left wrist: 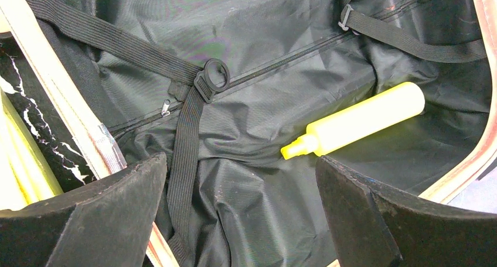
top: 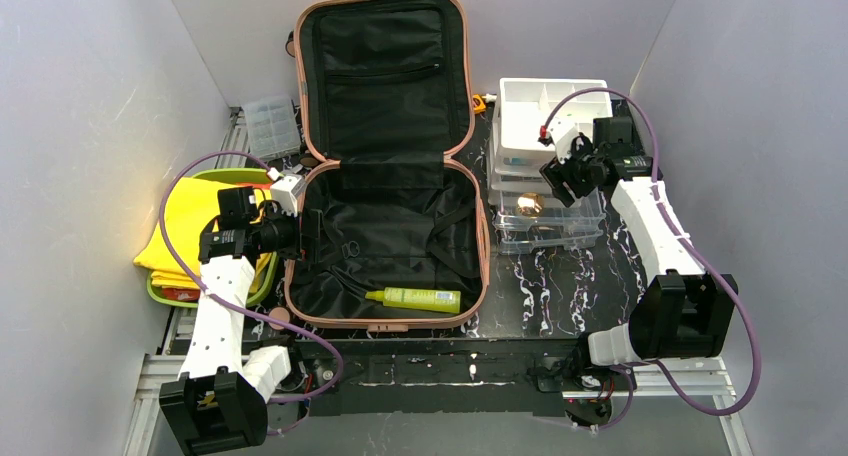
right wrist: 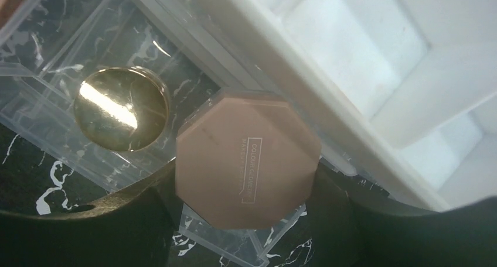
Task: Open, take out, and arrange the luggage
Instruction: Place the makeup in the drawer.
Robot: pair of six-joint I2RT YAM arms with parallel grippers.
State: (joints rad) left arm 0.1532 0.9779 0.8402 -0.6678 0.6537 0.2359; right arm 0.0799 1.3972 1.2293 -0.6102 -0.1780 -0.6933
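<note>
Salmon-pink luggage (top: 385,221) lies open mid-table, lid toward the back edge, a yellow bottle (top: 420,298) inside by its front rim; left gripper (top: 305,234) gapes wide at its left rim; right gripper (top: 560,181) clasps a pink octagonal compact (right wrist: 246,161) above the clear drawers (top: 560,231).

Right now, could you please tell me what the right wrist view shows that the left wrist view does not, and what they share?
Only the right wrist view: the right gripper closed on a pink octagonal compact, above clear drawers holding a gold disc, beside the white organizer. Only the left wrist view: the black lining of the luggage, its strap buckle, a yellow-green spray bottle lying inside, and the open left gripper. Both: the black marbled tabletop.
</note>
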